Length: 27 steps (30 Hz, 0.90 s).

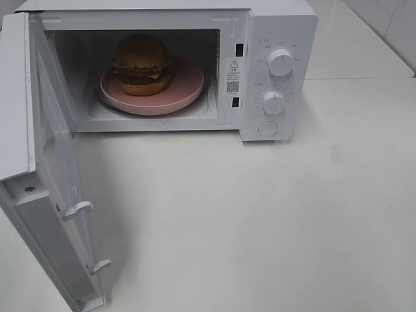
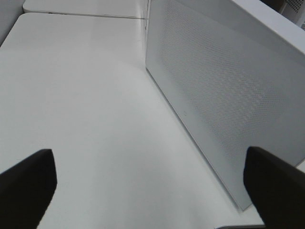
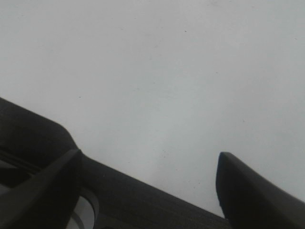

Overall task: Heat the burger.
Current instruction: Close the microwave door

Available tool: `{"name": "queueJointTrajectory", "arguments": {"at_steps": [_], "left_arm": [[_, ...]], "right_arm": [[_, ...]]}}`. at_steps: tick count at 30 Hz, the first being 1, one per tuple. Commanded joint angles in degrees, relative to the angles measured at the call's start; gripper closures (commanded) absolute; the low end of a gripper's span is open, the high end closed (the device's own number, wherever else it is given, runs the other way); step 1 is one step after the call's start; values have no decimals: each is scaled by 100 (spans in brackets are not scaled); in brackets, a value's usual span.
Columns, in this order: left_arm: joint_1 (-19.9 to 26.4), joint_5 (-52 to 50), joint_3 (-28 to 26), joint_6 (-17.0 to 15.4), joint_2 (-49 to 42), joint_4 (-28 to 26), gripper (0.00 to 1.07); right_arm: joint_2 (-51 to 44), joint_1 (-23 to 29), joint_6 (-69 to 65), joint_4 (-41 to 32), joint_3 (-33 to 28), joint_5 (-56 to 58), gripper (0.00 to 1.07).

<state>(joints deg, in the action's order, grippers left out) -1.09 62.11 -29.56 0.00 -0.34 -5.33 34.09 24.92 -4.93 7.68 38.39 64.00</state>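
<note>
White counter (image 1: 260, 214); burger (image 1: 142, 64) on pink plate (image 1: 187, 90) inside open microwave (image 1: 286, 29).

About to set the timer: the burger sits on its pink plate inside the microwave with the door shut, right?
No. The door stands wide open, per the exterior high view. The burger does sit on the pink plate inside the microwave.

We see a smooth matte white table (image 1: 260, 221) under soft, even light, butted along a thin seam (image 1: 361, 78) against a second white table (image 1: 354, 45) behind it, with a pale tiled wall (image 1: 398, 19) at the far right corner.
</note>
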Motion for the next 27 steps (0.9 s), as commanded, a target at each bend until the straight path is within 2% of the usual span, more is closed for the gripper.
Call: {"name": "queueJointTrajectory", "arguments": {"at_steps": [1,4,9,12,20,27], "left_arm": [[11,-80,0,0,-86,-11,7],[11,-80,0,0,-86,-11,7],[11,-80,0,0,-86,-11,7],[11,-80,0,0,-86,-11,7],[11,-80,0,0,-86,-11,7],[11,-80,0,0,-80,-11,7]], "right_arm": [[-510,-504,166,-6,-195,-160,31],[-1226,-1060,241,-23,-395,-384,31],[-1879,-1415,252,-57,-584,-498,31],[-2481,-1713,258,-361,-768,-550,31],[-3421,-2028,327,-521,-980,-710,31],[-3587,-2097,321,-521,-980,-710,31]]}}
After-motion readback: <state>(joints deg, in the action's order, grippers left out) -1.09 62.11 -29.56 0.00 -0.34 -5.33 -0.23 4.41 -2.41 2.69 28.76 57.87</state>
